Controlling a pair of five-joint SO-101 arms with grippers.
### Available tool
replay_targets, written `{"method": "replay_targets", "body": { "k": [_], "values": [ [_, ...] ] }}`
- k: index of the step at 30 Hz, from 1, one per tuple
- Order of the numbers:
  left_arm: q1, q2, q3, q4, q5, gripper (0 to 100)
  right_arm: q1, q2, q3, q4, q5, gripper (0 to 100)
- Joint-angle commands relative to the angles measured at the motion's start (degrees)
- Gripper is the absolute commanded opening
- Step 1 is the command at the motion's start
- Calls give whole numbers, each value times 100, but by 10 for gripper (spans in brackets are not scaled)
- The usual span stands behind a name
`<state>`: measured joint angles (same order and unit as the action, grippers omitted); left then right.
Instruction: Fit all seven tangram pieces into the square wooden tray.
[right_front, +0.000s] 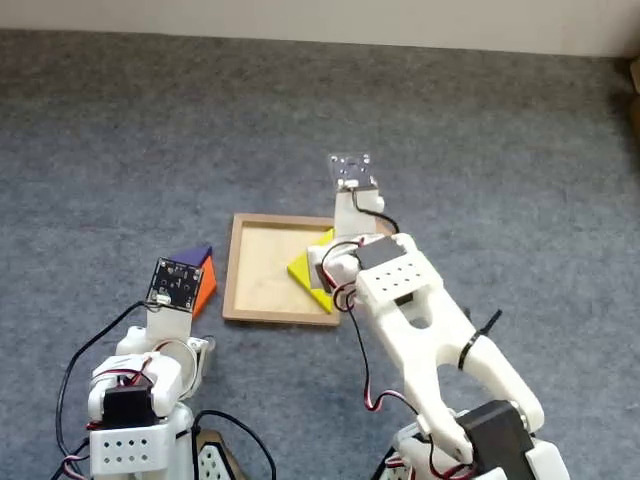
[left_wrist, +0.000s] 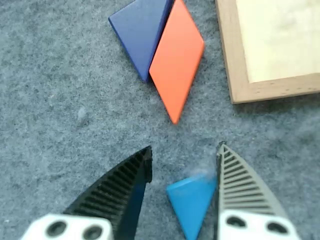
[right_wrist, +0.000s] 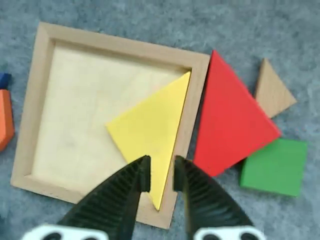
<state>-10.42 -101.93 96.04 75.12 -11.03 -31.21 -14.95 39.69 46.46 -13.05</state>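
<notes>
1. The square wooden tray (right_front: 232, 270) lies flat on the grey carpet (right_front: 120, 150), ahead of both arms.
2. One piece is in it: the large yellow triangle (right_wrist: 150, 125). One of its edges runs along the tray's inner wall, and its narrow corner lies over the rim instead of dropping inside.
3. The right gripper (right_wrist: 161, 162) hangs directly over that narrow corner. Whether it is clamped on the piece or only above it cannot be told.
4. The large red triangle (right_wrist: 230, 120) lies on the carpet outside the tray, against the rim on the same side as the yellow piece.
5. A small wood-coloured triangle (right_wrist: 272, 92) and a green square (right_wrist: 275, 167) lie just beside the red one, on its side away from the tray.
6. On the tray's opposite side, a dark blue triangle (left_wrist: 140, 30) and an orange parallelogram (left_wrist: 177, 55) lie edge to edge on the carpet, the orange one nearer the tray.
7. The left gripper (left_wrist: 185, 150) is low over the carpet near those two, with its jaws spread apart.
8. A small light blue triangle (left_wrist: 192, 202) lies on the carpet between the jaws, close against the pale one and clear of the black one.
</notes>
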Motion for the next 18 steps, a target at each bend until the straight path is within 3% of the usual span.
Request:
{"method": "replay_targets", "body": {
  "k": [1,12,18],
  "values": [
    [-31,-242,110,35,35,214,259,-356,-31,338,62,274],
    [-31,-242,110,35,35,214,884,-303,-347,321,62,277],
    [-31,-242,110,35,35,214,954,1015,-1323,347,26,277]
  ]
}}
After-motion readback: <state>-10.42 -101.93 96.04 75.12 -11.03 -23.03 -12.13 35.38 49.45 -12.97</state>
